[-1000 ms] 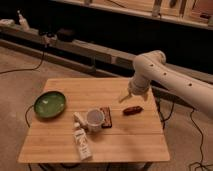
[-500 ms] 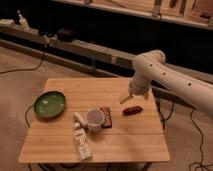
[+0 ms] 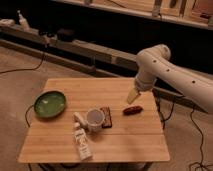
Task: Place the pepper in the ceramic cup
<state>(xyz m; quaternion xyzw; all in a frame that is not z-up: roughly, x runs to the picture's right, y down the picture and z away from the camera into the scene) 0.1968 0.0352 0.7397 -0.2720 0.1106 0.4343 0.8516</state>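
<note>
The pepper is small, dark red-brown and lies on the wooden table right of centre. The ceramic cup, white with a greyish inside, stands upright near the table's middle, left of the pepper. My gripper hangs from the white arm and points down. It is well above and behind the pepper and holds nothing that I can see.
A flat reddish-brown block lies against the cup's right side. A white labelled bottle lies in front of the cup. A green bowl sits at the table's left. Cables run over the floor around the table.
</note>
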